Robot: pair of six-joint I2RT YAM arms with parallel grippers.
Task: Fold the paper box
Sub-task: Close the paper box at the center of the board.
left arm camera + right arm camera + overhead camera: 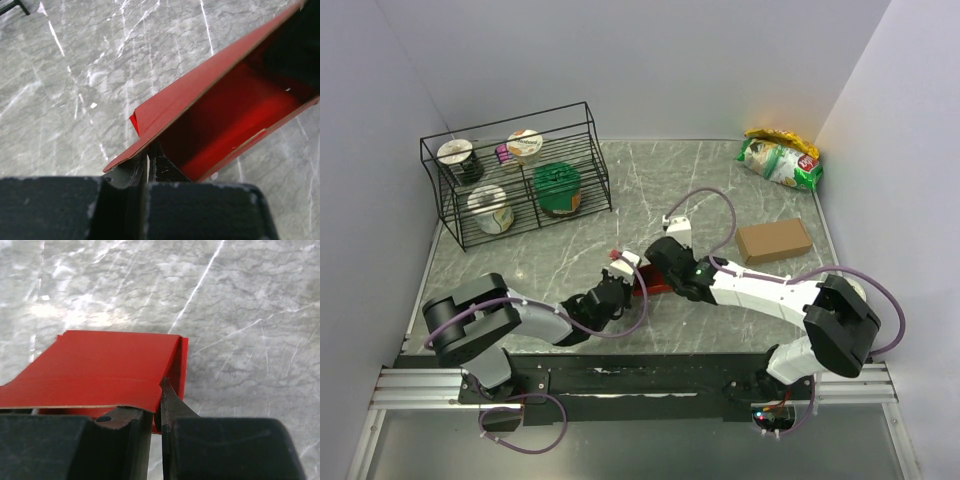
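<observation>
Paper box [656,287]: bright red thin card, partly erected, held just above the worktop [720,190] near its middle, towards the near edge. One end is seen open in the left wrist view [220,115]; nothing is seen inside it.

Left gripper [626,289]: fully closed, with the edge of one red wall pinched between its fingers [147,165].

Right gripper [662,274]: jaws drawn almost together, with a folded end panel of the box [100,370] nipped between the fingers [159,402].

Hazards, as judged:
- The card could be torn or wrongly creased if the two arms are pulled apart or twisted against each other, both grips being on thin edges.
- A wall could be slipped out of either pinch, since little card is held; the box would then be dropped on the worktop.
- The open shape could be flattened if the panels are pressed off their scored lines.

Containers:
- Wire rack [505,122], far left corner: a green-lidded tub [558,188] and three lidded cups [490,208] are stored in it. Their contents cannot be told.
- Brown cardboard box [774,241], near the right edge: closed.
- Snack bags [780,158], far right corner: lying sealed.
</observation>
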